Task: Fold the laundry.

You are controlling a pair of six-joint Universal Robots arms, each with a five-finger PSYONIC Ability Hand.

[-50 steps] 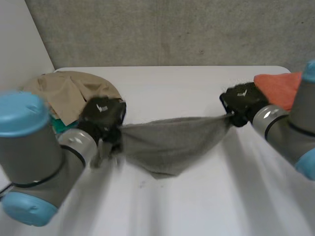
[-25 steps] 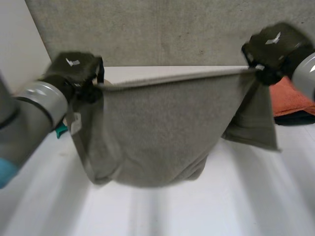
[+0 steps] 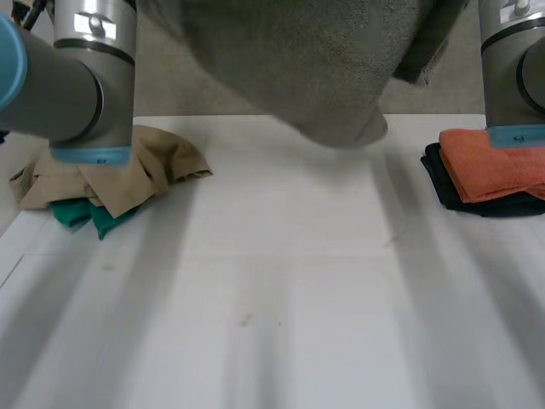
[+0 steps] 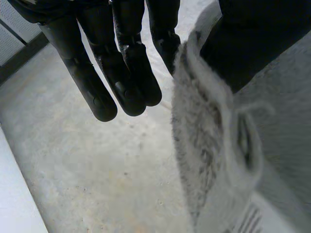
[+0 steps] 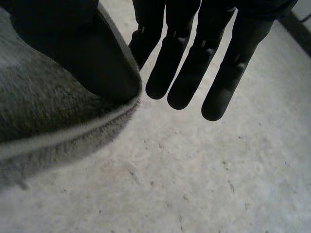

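**Grey towel held high over the table, two heaps below**

I see one grey towel (image 3: 306, 68), thick and fuzzy, hanging above the white table (image 3: 281, 281) between the left arm (image 3: 77, 77) and the right arm (image 3: 511, 68). Its lowest fold hangs clear of the table top.

The left hand (image 4: 121, 58) pinches the hemmed edge of the towel between its thumb and straight fingers, beside a white label (image 4: 252, 218). The right hand (image 5: 194, 58) pinches the other part of the edge in the same way, with its fingers straight.

On the table I count four other cloths. By the left arm, a crumpled beige cloth (image 3: 145, 166) lies over a green cloth (image 3: 81, 215). By the right arm, a folded orange cloth (image 3: 494, 162) lies on a folded black cloth (image 3: 443, 183).
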